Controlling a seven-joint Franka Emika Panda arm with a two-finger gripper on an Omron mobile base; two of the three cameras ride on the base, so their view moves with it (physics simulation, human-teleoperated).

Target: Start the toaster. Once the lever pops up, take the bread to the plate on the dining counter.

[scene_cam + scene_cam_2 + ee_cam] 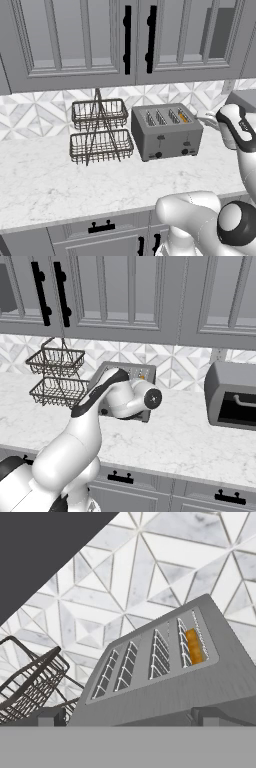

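The end effector [127, 718] stands wide open, empty; ahead, the bread [194, 646] sits in the toaster [165, 682], probably light, stiff, crumbly; pinch its top edge.

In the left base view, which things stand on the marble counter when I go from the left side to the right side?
Two-tier dark wire basket rack → boxy grey metal four-slot toaster, with the small tan-orange bread slice in its rightmost slot → grey oven at the right edge, partly hidden behind the robot arm.
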